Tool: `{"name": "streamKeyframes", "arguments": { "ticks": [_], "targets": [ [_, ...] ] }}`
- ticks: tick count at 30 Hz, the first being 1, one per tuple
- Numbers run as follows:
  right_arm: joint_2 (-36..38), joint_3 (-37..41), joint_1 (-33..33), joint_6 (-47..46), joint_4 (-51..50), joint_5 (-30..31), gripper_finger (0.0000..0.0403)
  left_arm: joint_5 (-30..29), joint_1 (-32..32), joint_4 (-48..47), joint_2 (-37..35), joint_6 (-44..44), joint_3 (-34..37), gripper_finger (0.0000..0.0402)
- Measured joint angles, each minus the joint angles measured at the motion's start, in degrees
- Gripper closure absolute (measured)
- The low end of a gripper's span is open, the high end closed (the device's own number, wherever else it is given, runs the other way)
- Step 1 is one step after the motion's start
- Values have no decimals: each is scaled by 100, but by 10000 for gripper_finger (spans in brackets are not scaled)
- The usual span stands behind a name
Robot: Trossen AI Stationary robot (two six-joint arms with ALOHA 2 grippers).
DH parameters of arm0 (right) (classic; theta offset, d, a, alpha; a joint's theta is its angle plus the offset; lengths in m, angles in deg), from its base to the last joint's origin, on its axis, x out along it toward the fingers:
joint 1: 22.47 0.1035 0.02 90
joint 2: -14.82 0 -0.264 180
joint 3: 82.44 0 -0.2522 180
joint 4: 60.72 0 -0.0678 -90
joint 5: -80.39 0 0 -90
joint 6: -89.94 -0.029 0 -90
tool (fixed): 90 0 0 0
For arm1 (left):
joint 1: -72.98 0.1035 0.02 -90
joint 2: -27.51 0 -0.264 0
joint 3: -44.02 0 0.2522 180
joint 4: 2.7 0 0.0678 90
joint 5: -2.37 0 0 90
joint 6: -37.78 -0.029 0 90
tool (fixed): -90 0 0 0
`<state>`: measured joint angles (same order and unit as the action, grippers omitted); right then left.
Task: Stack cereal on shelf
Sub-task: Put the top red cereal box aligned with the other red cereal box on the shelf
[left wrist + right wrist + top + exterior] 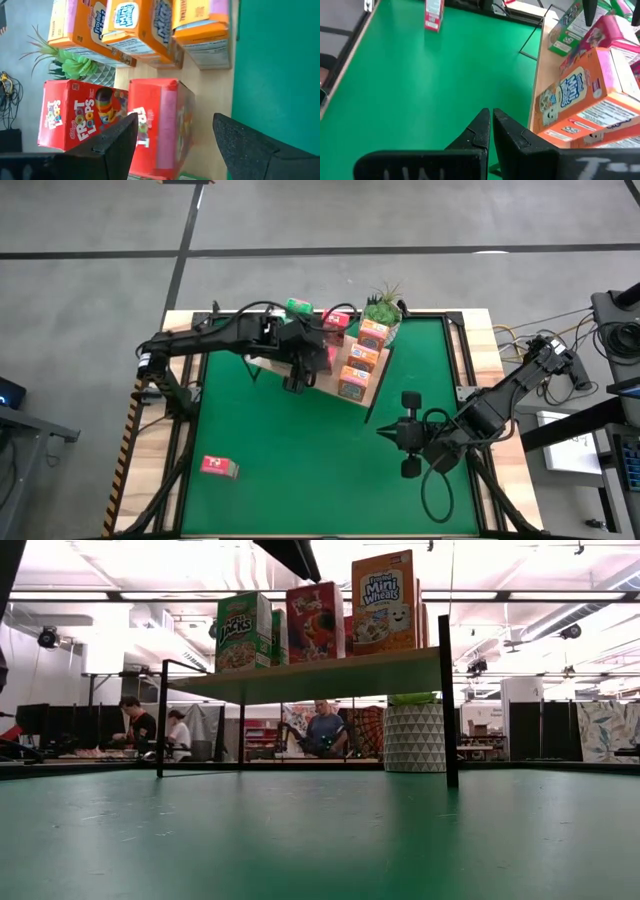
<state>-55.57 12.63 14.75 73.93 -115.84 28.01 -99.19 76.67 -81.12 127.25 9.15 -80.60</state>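
Note:
The shelf (372,392), a light-wood board on a thin black frame, stands at the far middle of the table. Orange cereal boxes (360,356), red ones (335,320) and green ones (298,306) stand upright on it. My left gripper (175,120) hovers open over the shelf, one finger on either side of a red box (160,125) whose bottom rests on the board; a second red box (75,115) stands beside it. One more red box (218,467) lies flat on the green mat, near left. My right gripper (491,125) waits shut above the mat, right of the shelf.
A potted green plant (383,308) stands at the shelf's far right corner. The green mat (290,470) stretches bare in front of the shelf apart from the loose red box. In the low view, people (325,730) show in the room behind the table.

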Motion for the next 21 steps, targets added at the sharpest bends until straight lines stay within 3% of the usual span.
{"name": "streamKeyframes", "arguments": {
  "ticks": [11,21],
  "targets": [
    [-133,248,-12,18,787,14,392,54,-856,-90,-747,976,306,161],
    [-461,637,-86,308,1793,144,392,12,-2102,1722,-2287,1547,2513,161]
  ]
}}
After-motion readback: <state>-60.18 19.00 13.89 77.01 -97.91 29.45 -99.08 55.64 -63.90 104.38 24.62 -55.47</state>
